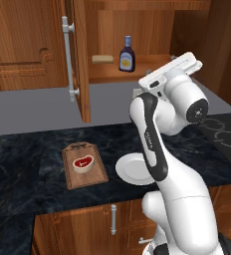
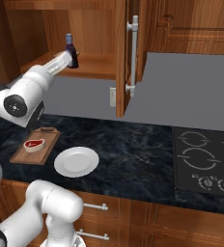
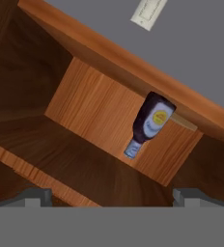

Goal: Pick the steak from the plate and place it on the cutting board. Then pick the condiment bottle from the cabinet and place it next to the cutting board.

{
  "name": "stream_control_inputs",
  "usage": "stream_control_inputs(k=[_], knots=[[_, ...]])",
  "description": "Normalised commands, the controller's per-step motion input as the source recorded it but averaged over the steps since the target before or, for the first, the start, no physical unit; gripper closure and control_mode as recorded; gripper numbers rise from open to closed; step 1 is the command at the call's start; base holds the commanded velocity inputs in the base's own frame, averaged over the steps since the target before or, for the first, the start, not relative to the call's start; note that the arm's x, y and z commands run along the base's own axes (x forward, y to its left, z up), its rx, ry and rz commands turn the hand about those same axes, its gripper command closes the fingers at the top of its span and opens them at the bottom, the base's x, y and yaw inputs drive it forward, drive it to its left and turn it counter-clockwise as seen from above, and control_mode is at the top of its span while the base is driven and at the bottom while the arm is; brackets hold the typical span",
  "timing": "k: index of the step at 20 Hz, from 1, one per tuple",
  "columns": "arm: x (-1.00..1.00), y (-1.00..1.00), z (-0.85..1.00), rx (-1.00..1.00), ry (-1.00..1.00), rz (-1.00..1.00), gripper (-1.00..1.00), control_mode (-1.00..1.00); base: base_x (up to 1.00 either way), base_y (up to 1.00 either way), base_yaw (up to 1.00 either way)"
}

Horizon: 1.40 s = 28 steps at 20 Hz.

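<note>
The steak [image 1: 82, 163] [image 2: 34, 144] lies on the brown cutting board [image 1: 95, 175] [image 2: 24, 155]. Beside the board, the white plate [image 1: 130, 169] [image 2: 76, 161] has nothing on it. The dark condiment bottle [image 1: 127, 55] [image 2: 71, 52] [image 3: 152, 120] stands upright on the shelf of the open cabinet [image 1: 112, 73]. My arm is raised toward that shelf. In the hand view my gripper [image 3: 111, 195] is open, its tips far apart with nothing between them, and the bottle sits some way ahead, appearing upside down because the hand is rolled.
A flat tan block [image 1: 102, 59] [image 3: 184, 123] lies on the shelf beside the bottle. The cabinet door with its grey bar handle [image 1: 67, 57] [image 2: 132, 55] stands open, edge-on over the counter. A black stovetop [image 2: 203, 154] occupies the counter's right end.
</note>
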Motion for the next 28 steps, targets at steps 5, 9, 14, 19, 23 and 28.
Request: stream_control_inputs(k=[5,9,14,19,23,28], knots=[[0.15,0.27,0.27,0.07,0.01,-0.01,-1.0,-1.0,0.0,0.0,0.0],[0.16,0.22,0.22,0.08,0.01,-0.01,-1.0,-1.0,0.0,0.0,0.0],[0.16,0.16,0.18,0.1,0.03,-0.02,-1.0,-1.0,0.0,0.0,0.0],[0.23,0.14,0.12,0.1,0.05,-0.02,-1.0,-1.0,0.0,0.0,0.0],[0.22,0.16,0.09,0.1,0.06,-0.01,-1.0,-1.0,0.0,0.0,0.0],[0.16,0.18,0.1,0.12,0.08,0.0,-1.0,-1.0,0.0,0.0,0.0]])
